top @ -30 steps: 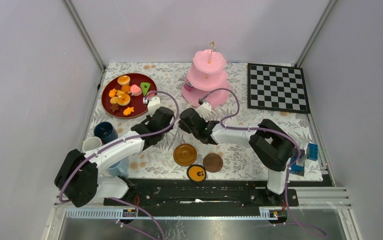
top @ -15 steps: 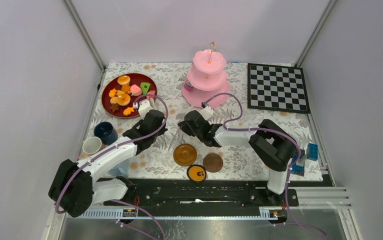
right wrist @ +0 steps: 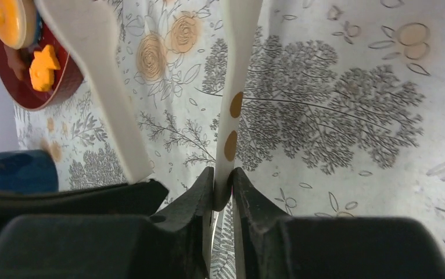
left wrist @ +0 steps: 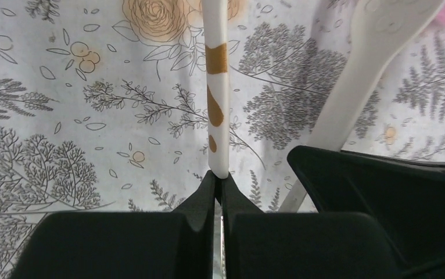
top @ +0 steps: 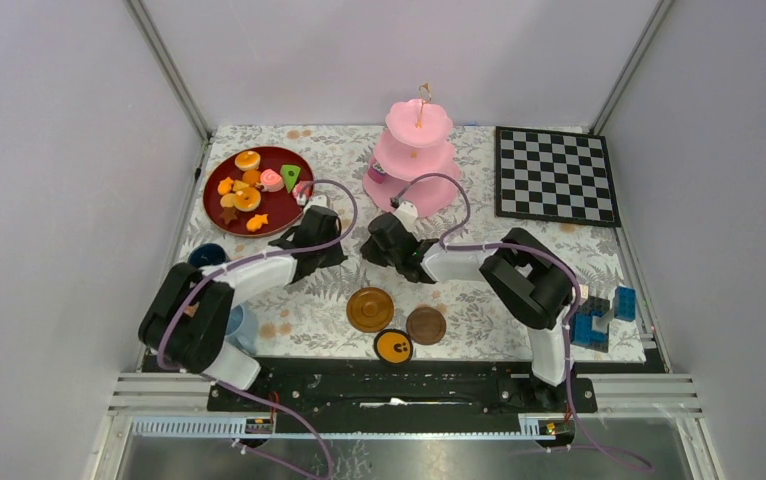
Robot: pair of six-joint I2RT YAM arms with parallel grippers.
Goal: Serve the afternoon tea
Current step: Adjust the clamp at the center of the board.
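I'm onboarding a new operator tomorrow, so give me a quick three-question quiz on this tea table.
1. True or false: the chessboard lies at the table's far right corner.
2. The red plate sits: A) left of the pink cake stand; B) on the chessboard; C) under the cake stand.
3. Fill in: near the arm bases lie ___ round saucers.
Key: 1 true; 2 A; 3 three.
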